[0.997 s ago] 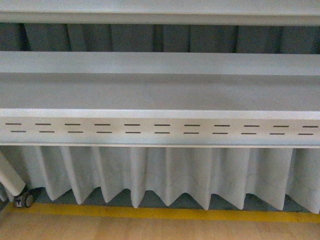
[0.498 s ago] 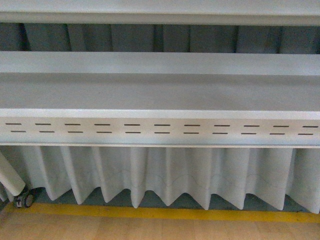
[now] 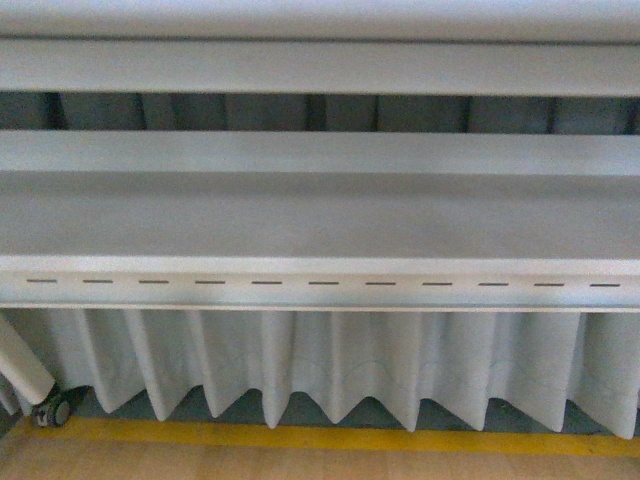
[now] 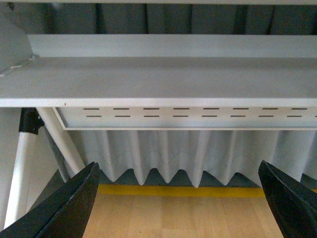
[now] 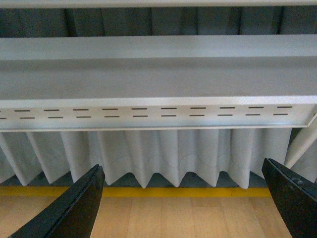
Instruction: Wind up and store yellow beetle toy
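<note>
We find no yellow beetle toy in view; left claw (image 4: 177, 171) and right claw (image 5: 182, 168) hang spread and empty before the shelf (image 3: 320, 220), probably ready to grasp.

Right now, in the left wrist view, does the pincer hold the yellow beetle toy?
No, the left pincer stands wide open, only curtain and floor between its fingers.

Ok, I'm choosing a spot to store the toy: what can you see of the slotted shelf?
The slotted shelf is a long, level, pale grey board, metal-looking, spanning the front view. Its front lip carries short dark slots, two rows in the wrist views. Nothing shows on it. A pleated white cloth hangs below, another shelf above.
</note>
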### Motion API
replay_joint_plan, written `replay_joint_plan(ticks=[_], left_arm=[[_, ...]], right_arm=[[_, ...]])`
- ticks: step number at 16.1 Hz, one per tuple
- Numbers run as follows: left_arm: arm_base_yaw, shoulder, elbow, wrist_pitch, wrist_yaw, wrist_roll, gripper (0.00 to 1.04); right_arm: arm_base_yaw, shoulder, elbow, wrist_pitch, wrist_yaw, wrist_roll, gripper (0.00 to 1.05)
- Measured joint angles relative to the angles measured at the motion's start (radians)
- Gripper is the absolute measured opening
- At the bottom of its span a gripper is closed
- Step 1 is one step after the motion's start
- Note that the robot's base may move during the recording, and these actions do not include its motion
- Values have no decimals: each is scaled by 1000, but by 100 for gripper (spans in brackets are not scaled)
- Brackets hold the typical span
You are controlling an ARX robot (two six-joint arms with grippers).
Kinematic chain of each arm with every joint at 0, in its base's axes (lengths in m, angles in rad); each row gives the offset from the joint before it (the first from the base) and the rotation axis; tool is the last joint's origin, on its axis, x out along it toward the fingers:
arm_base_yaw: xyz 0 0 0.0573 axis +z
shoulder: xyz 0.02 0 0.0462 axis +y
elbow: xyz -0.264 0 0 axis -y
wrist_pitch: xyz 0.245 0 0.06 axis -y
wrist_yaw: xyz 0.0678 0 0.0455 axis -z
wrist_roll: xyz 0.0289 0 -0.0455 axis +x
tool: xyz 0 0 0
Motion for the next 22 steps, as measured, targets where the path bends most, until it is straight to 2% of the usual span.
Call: replay_joint_plan(ticks=[22], left_arm=[[0,0,0,4,-1,-1,98]], right_arm=[[0,1,0,3,0,3,98]])
